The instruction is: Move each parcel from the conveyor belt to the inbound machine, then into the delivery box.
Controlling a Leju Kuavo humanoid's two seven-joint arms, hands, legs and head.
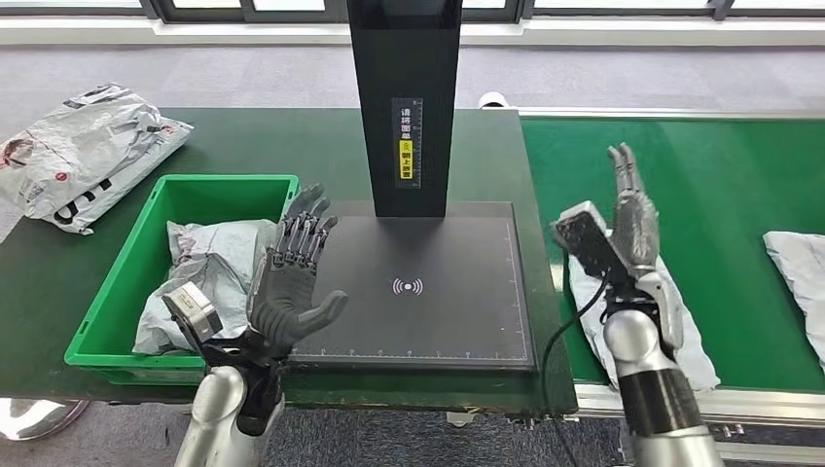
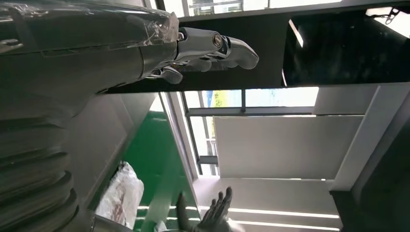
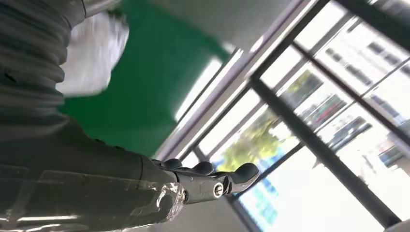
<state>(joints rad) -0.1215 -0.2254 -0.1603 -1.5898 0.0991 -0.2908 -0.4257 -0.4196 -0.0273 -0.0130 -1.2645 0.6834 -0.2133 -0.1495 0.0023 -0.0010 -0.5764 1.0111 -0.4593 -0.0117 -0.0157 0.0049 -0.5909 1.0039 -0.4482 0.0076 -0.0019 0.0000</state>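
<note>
A grey parcel (image 1: pixel 699 360) lies on the green conveyor belt (image 1: pixel 720 185) near its front edge, partly hidden by my right forearm. My right hand (image 1: pixel 632 219) is raised above it, open, fingers pointing up, holding nothing; the right wrist view shows the same hand (image 3: pixel 208 181) empty. My left hand (image 1: pixel 292 277) is also raised and open, over the seam between the green delivery box (image 1: pixel 107 302) and the black inbound machine platform (image 1: pixel 428 282). The left wrist view shows that hand (image 2: pixel 203 48) empty. A crumpled grey parcel (image 1: pixel 209 268) lies in the box.
The machine's black column (image 1: pixel 404 97) rises behind the platform. A second grey parcel (image 1: pixel 798 272) lies on the belt at the right edge. A white plastic parcel rests on the dark table behind the box.
</note>
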